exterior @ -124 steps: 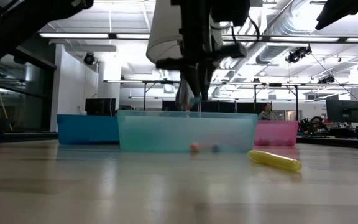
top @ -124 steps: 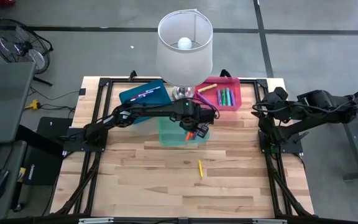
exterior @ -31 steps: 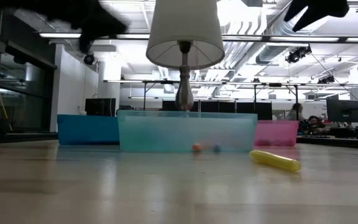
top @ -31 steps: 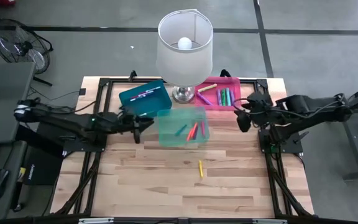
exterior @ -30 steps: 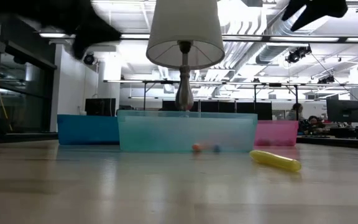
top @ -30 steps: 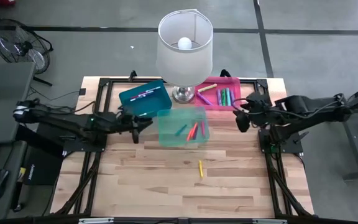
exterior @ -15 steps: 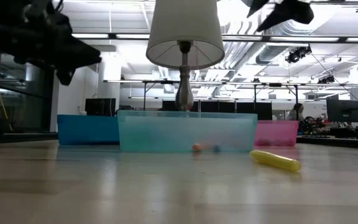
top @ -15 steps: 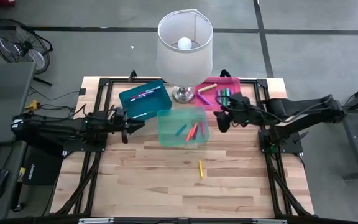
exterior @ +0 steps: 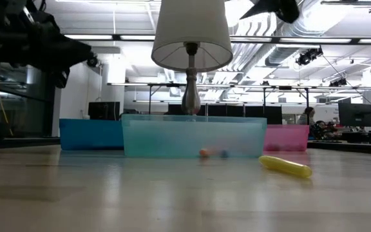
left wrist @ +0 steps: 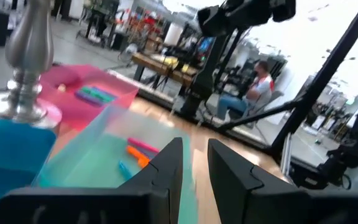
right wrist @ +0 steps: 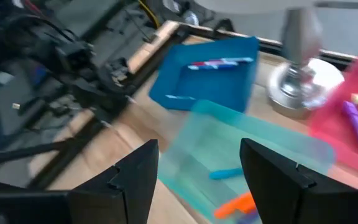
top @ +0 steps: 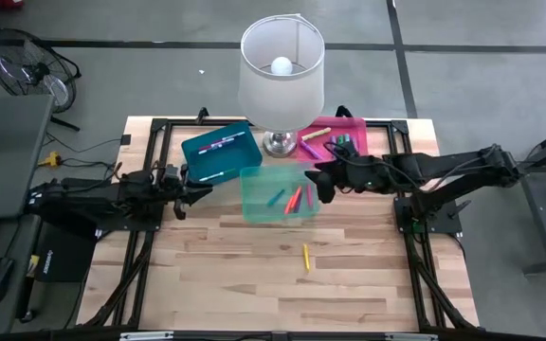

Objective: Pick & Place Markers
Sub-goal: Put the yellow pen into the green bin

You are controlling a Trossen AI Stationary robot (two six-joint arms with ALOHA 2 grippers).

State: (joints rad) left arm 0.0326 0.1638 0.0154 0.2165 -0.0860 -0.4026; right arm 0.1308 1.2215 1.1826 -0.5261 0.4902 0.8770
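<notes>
1. The right gripper [top: 317, 185] hovers at the right edge of the teal bin [top: 254, 204], jaws spread wide and holding nothing, probably heading for a pick.
2. The left gripper [top: 186, 194] is raised at the counter's [top: 254, 284] left side, jaws nearly closed and empty, clear of the right arm's path.
3. 1 yellow marker [top: 305, 257] lies loose on the counter, well apart from the bins, likely the next target.
4. Other markers rest sorted in the teal bin, blue bin [top: 197, 152] and pink bin [top: 358, 163].
</notes>
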